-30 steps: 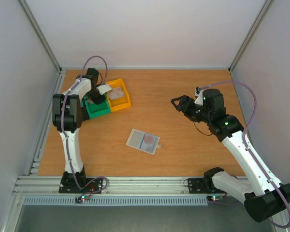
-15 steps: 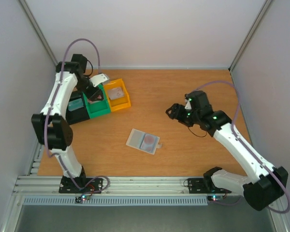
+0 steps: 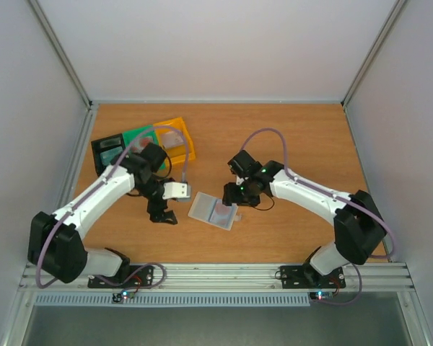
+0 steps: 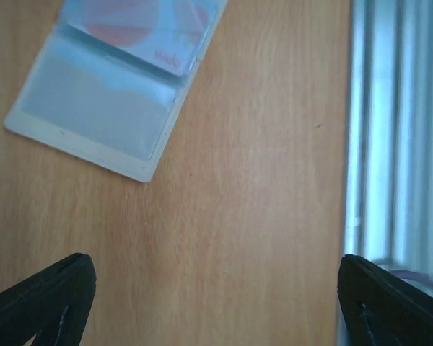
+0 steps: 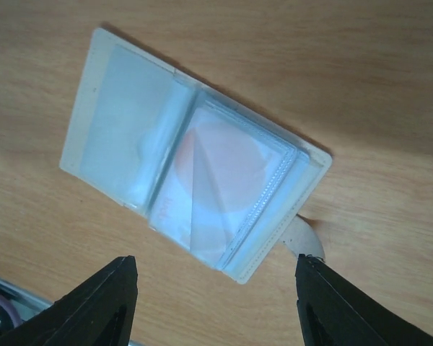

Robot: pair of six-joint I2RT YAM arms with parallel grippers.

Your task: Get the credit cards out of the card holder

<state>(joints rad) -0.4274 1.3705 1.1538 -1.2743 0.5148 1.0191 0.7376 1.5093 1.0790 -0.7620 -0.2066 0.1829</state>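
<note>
i am starting with the left gripper: its jaws are standing spread wide and gripping nothing. in its wrist view the two dark fingertips are sitting at the bottom corners with only bare wood between them. it is hanging low over the table, just to the left of the card holder and apart from it. the right gripper is released too, its fingers parted and holding nothing. it is hovering at the holder's right end, and in its wrist view the holder's near corner is showing between the tips. i cannot tell from these angles whether those tips are touching the plastic.

the card holder is lying flat and unfolded on the wood near the middle of the table, between the two grippers and a little askew. the reddish-pink card is sitting inside the right pocket, under the clear plastic, and a small tab is sticking out past that end. the left pocket is looking pale and cloudy.

further out, at the far left of the table, the black bin, the green bin and the yellow bin are standing side by side, well apart from the holder. something pale and flat is lying in the yellow one.
</note>
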